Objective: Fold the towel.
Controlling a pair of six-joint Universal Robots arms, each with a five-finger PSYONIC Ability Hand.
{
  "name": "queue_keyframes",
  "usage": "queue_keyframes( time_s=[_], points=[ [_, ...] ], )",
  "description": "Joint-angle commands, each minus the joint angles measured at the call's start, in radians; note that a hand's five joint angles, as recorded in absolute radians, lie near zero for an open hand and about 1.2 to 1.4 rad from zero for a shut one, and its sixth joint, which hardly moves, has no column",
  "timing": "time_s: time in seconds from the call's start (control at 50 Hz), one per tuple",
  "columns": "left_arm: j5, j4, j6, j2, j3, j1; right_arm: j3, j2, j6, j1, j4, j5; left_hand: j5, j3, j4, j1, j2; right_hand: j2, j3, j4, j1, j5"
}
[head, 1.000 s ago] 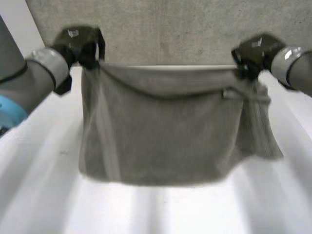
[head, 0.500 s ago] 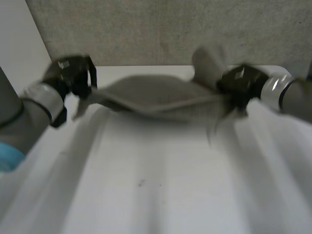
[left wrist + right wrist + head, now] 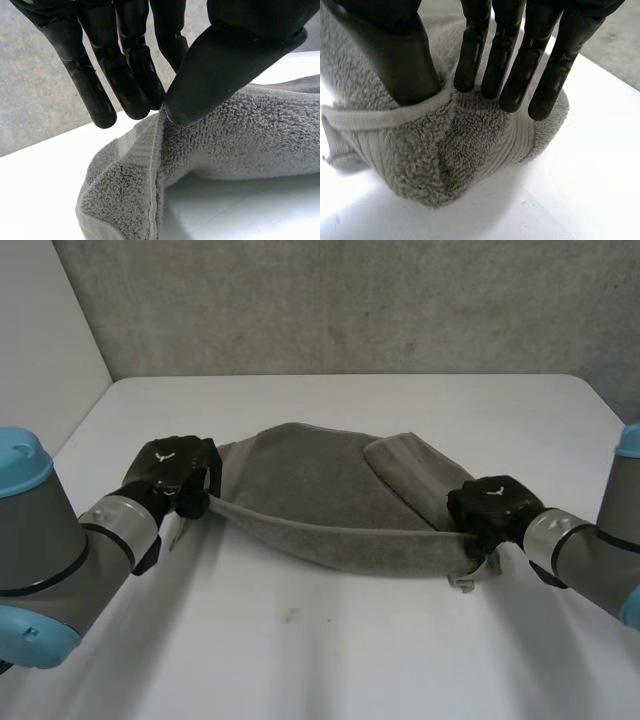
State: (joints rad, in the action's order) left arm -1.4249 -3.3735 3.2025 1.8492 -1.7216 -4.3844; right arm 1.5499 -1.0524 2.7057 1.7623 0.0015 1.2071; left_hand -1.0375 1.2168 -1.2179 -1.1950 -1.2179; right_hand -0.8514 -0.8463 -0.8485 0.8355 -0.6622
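Grey towel (image 3: 320,485) lies mid-table on the white table (image 3: 330,650), strung between both hands.
Left hand (image 3: 172,472) pinches the left near corner, thumb against fingertips. Right hand (image 3: 492,508) clamps the bunched right corner, thumb against straight fingers. The near edge sags between them, a flap sits folded over by the right hand, and a grey wall (image 3: 350,300) stands beyond.

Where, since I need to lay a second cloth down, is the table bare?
The table is bare nearest the camera, between the two arms and the near edge of the towel, and again in the far strip between towel and wall. The middle band is crowded: the towel spans from the left hand to the right hand, each pinching an end.
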Motion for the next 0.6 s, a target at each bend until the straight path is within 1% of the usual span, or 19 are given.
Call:
queue_keyframes(
  time_s=[0.02,0.08,0.16,0.22,0.36,0.46,0.56,0.6],
  points=[
    [0.000,0.000,-0.001,-0.013,-0.004,0.005,0.055,-0.029,0.146,-0.024,-0.041,0.002,-0.184,0.180,-0.178,-0.201,-0.178,0.032,0.027,0.030,-0.017,0.018],
    [0.000,0.000,-0.001,-0.016,-0.004,0.003,0.058,-0.028,0.163,-0.038,-0.041,0.006,-0.184,0.180,-0.178,-0.201,-0.178,0.021,0.016,0.018,-0.005,0.006],
    [0.000,0.000,-0.001,-0.019,-0.003,-0.004,0.055,-0.038,0.155,-0.058,-0.057,0.046,-0.184,0.180,-0.178,-0.201,-0.178,-0.155,-0.160,-0.158,0.171,-0.169],
    [0.000,0.000,-0.003,-0.030,-0.004,-0.010,0.062,-0.070,0.158,-0.060,-0.083,0.072,-0.184,0.180,-0.178,-0.201,-0.178,-0.185,-0.190,-0.188,0.201,-0.199],
    [0.001,0.000,-0.004,-0.053,-0.015,-0.010,0.087,-0.089,0.167,-0.050,-0.075,0.080,-0.184,0.180,-0.178,-0.201,-0.178,-0.141,-0.146,-0.144,0.157,-0.155],
    [0.001,0.000,-0.004,-0.068,-0.024,-0.007,0.101,-0.097,0.174,-0.053,-0.049,0.077,-0.184,0.180,-0.178,-0.201,-0.178,-0.150,-0.155,-0.152,0.165,-0.164],
    [0.001,0.000,-0.003,-0.087,-0.036,-0.007,0.113,-0.107,0.169,-0.056,-0.046,0.072,-0.184,0.180,-0.178,-0.201,-0.178,-0.211,-0.216,-0.214,0.227,-0.226],
    [0.001,0.000,-0.003,-0.100,-0.036,-0.007,0.125,-0.126,0.163,-0.056,-0.047,0.069,-0.184,0.180,-0.178,-0.201,-0.178,-0.284,-0.289,-0.287,0.300,-0.299]
  ],
)
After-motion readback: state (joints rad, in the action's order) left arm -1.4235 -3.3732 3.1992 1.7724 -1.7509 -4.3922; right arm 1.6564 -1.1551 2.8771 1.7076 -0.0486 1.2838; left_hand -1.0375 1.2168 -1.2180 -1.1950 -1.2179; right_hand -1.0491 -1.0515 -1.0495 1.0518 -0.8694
